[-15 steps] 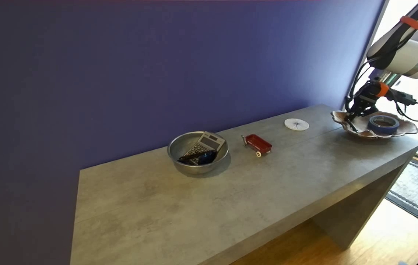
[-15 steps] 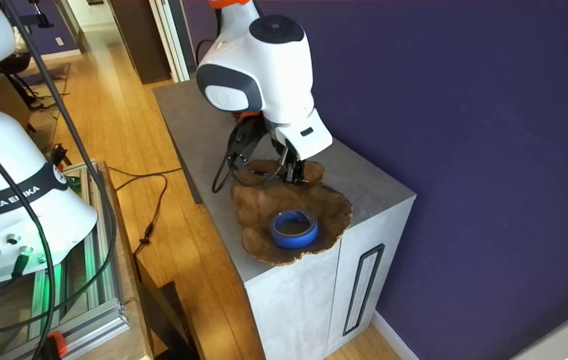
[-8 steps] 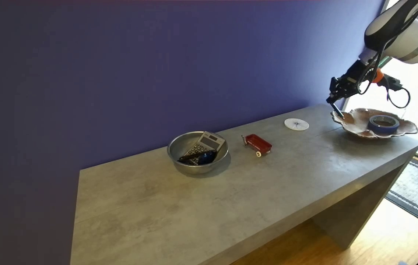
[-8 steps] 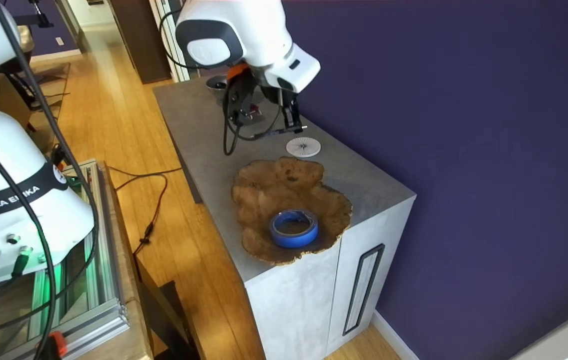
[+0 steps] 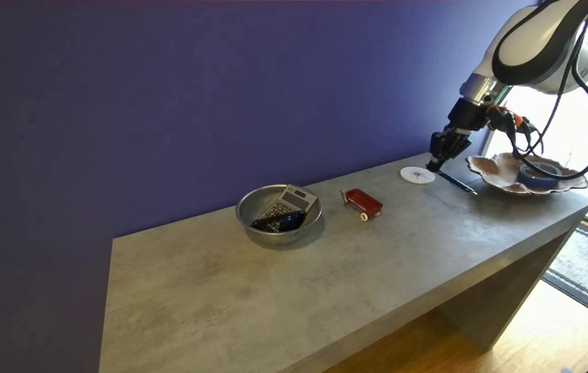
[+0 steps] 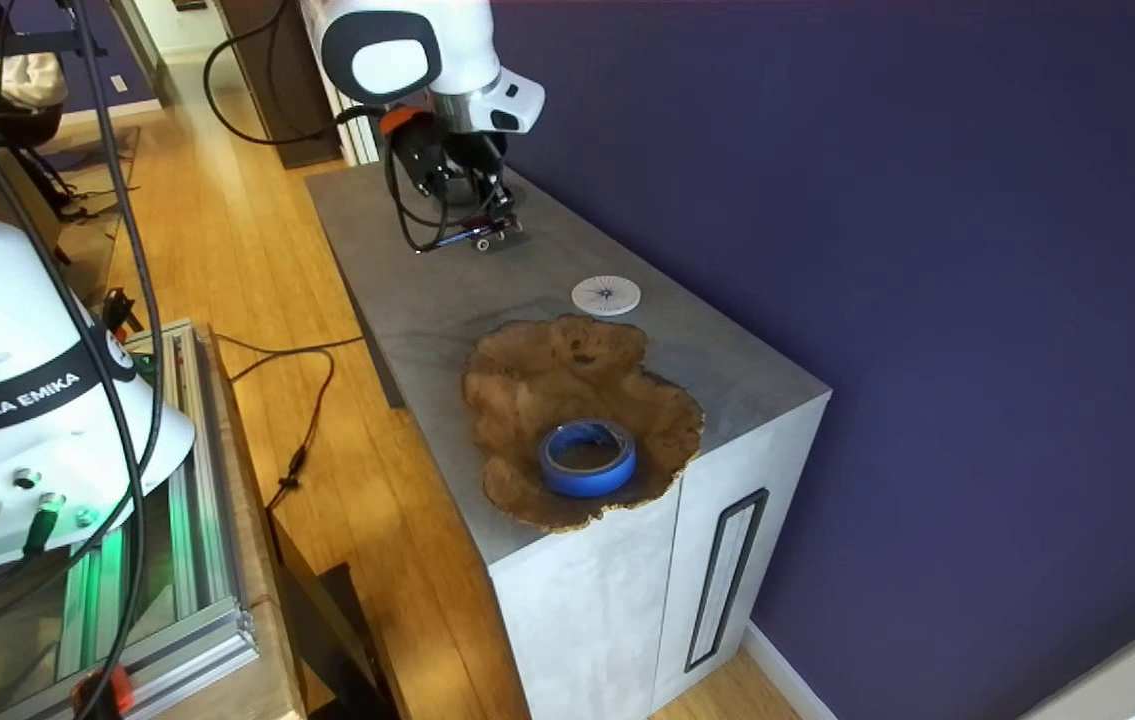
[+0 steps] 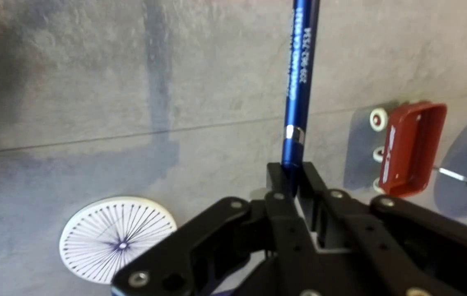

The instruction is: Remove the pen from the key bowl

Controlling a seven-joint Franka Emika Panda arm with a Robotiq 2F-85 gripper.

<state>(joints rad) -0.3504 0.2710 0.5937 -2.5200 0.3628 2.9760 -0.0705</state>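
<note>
Farther from the key bowl (image 6: 535, 398) than before, the pen (image 7: 300, 86) is up over the counter (image 5: 252, 290) — pinched near one end by the end effector (image 7: 292, 177), maybe so the long part sticks out free — and likely needs only a spot to rest.

The pincer (image 7: 292, 172) hangs over the surface (image 5: 273, 290), with the pen (image 7: 300, 82) between its fingertips and reaching out ahead of them. In the wrist view, the disc (image 7: 114, 242) lies left of the pincer and the toy wagon (image 7: 414, 150) right of it. In an exterior view, the key bowl (image 5: 501, 176) stands right of the pincer, the tape roll (image 5: 533, 182) inside it; left of the pincer, past the toy wagon, stands the mixing bowl (image 5: 273, 239) with the calculator (image 5: 296, 199) in it. The wall (image 5: 273, 77) rises behind the pincer.
</note>
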